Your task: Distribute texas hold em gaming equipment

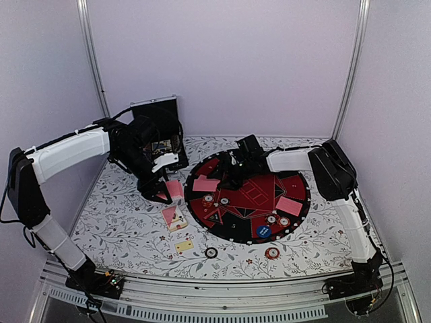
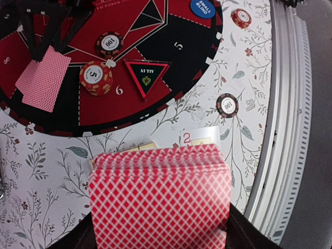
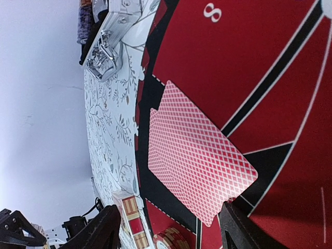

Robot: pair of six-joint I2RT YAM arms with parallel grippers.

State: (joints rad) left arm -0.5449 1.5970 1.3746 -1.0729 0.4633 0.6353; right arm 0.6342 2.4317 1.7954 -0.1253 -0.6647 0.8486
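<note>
I hold the deck (image 2: 161,202) clamped in the left tool (image 2: 161,241), at the lower centre of its wrist view, just off the left edge of the mat (image 1: 256,195). The right tool (image 3: 171,228) hangs wide and empty over two dealt cards (image 3: 199,166). Dealing looks partly done. I count two spots with cards on the mat, four chips (image 1: 209,198) there and two more on the bench (image 1: 121,215). Most seats look unserved.

Cropped by the left wrist view's bottom edge: deck (image 2: 158,202), masking most of the left gripper (image 2: 161,241) and a face-up card (image 2: 199,136). Clipped at the top edge, blue button (image 2: 205,6). Near the table's (image 1: 121,222) near edge, chip (image 1: 272,253) too small to read from above.
</note>
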